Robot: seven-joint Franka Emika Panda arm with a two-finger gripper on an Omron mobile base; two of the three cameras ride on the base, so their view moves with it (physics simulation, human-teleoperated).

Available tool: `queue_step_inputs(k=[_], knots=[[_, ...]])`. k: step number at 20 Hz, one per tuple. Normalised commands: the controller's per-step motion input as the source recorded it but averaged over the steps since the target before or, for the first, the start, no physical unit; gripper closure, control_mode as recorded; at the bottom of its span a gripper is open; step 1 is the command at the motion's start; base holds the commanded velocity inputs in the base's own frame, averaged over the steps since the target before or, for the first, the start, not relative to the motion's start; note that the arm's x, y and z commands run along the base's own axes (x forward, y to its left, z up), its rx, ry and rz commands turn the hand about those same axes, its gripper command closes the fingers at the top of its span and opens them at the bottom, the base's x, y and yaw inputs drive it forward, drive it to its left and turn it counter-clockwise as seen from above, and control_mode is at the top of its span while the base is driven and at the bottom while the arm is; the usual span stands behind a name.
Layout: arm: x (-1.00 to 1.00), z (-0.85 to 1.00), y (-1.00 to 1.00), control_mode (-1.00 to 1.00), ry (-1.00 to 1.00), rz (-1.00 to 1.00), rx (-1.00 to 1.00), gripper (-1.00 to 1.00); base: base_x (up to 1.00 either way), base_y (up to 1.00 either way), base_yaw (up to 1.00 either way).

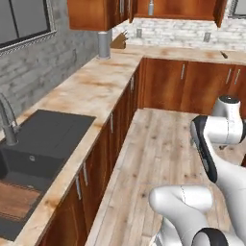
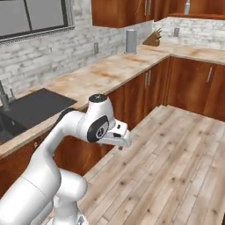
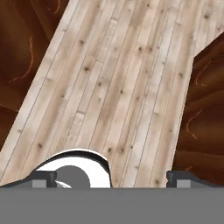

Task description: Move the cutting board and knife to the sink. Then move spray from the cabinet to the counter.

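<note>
One cutting board [image 1: 17, 201] is noted lying in the sink [image 1: 53, 139], at its near end. The pincer [image 3: 109, 177] is seen spread wide and empty, pointed down at the wooden floor [image 3: 118, 87], well apart from everything. One spray [image 1: 151, 7] stands upright in the wall cabinet [image 1: 96, 14], far ahead of and above the pincer. The worktop [image 1: 91, 91] lies below it. The cabinet stage is judged pending.
</note>
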Motion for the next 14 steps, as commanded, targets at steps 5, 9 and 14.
queue_step_inputs(k=[5, 9, 14], knots=[[0.0, 0.0, 0.0, 1.0, 0.0, 0.0, 0.0, -1.0, 0.01, -0.06, -0.73], [0.0, 0.0, 0.0, 1.0, 0.0, 0.0, 0.0, -1.0, 0.39, -0.01, -0.49], [0.0, 0.0, 0.0, 1.0, 0.0, 0.0, 0.0, -1.0, 0.71, 0.0, -0.25]])
